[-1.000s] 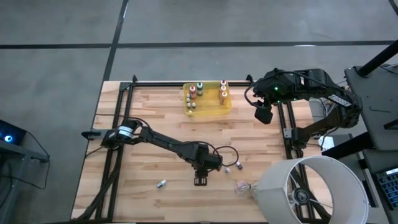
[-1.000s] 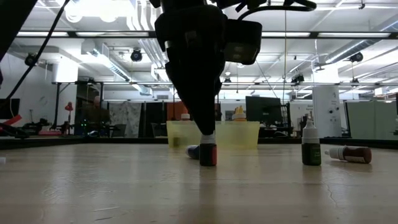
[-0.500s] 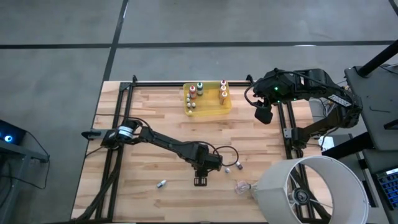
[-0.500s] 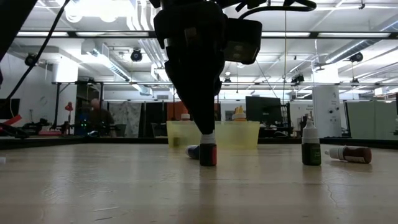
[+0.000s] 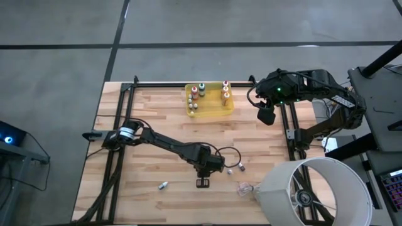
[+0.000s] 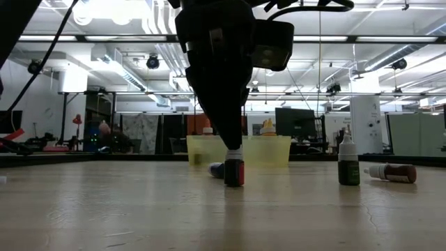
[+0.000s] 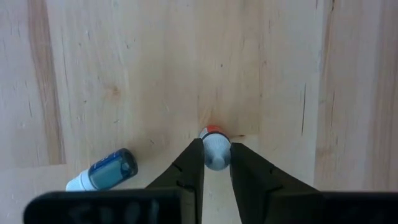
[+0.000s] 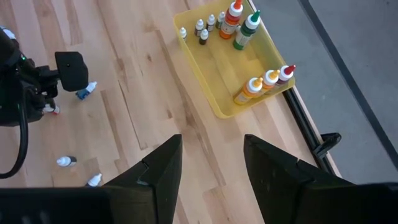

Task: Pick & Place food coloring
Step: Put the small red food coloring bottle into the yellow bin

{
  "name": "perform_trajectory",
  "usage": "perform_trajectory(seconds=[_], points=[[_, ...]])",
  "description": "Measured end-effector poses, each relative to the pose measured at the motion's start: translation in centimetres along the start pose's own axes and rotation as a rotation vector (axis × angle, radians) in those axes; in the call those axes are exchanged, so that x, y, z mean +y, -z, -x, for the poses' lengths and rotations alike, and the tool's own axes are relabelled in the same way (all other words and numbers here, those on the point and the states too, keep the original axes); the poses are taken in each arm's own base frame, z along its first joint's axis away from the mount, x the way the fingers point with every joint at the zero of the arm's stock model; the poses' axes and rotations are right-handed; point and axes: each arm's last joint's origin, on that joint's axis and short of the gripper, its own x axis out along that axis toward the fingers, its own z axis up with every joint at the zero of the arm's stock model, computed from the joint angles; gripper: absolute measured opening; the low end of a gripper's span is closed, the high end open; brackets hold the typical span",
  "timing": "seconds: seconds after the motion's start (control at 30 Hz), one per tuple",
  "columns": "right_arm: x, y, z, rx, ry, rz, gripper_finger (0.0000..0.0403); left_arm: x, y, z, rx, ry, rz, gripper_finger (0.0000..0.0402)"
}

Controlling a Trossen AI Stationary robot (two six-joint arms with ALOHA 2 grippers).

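Observation:
One food coloring bottle [image 6: 234,171], pale on top and dark red below, stands upright on the wooden table [image 5: 157,125] near its front middle. My left gripper [image 7: 216,163] comes down over it, shut on its top; in the high view the gripper [image 5: 202,182] hides the bottle. A blue bottle [image 7: 106,173] lies on its side close by. More bottles stand in the translucent yellow tray [image 5: 209,100] at the far edge. My right gripper [image 8: 211,168] hangs open, high over the table's far right, holding nothing. My left gripper pinches the bottle's pale upper end [image 7: 216,149] between its two fingers, one on each side. The fingers [image 7: 189,168] come from above, pointing steeply down. The bottle stands upright with its red lower end [image 6: 234,178] on the table.
Loose bottles lie right of my left gripper [image 5: 230,171] [image 5: 240,167] and one to its left [image 5: 162,186]. In the low view a green bottle [image 6: 348,166] stands and a brown one [image 6: 394,172] lies. A clear plastic scrap [image 5: 245,188] and a big white drum [image 5: 314,191] sit front right.

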Motion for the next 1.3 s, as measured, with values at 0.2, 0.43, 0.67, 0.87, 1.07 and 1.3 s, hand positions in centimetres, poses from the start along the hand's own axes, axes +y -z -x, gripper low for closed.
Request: perform_trajectory(seconds=[0.2,0.43,0.67,0.87,1.07,1.3], points=[[0.0,0.0,0.0,0.000,0.000,0.003,0.0164,0.3,-0.1,0.1,-0.002,-0.001,0.009,0.0040],[0.0,0.0,0.0,0.000,0.000,0.003,0.0164,1.4,-0.6,1.3,-0.003,-0.025,0.016,0.0040],[0.0,0.0,0.0,0.001,0.000,0.004,0.0164,3.1,-1.4,3.2,-0.006,-0.053,0.020,0.0040],[0.0,0.0,0.0,0.002,0.000,0.005,0.0164,4.9,-2.4,5.1,-0.026,-0.098,0.015,0.0039],[0.0,0.0,0.0,0.002,0.000,0.014,0.0164,7.6,-3.0,7.2,-0.017,-0.145,0.033,0.0039],[0.0,0.0,0.0,0.002,0.000,0.012,0.0164,11.4,-3.6,9.8,-0.044,-0.194,0.064,0.0039]])
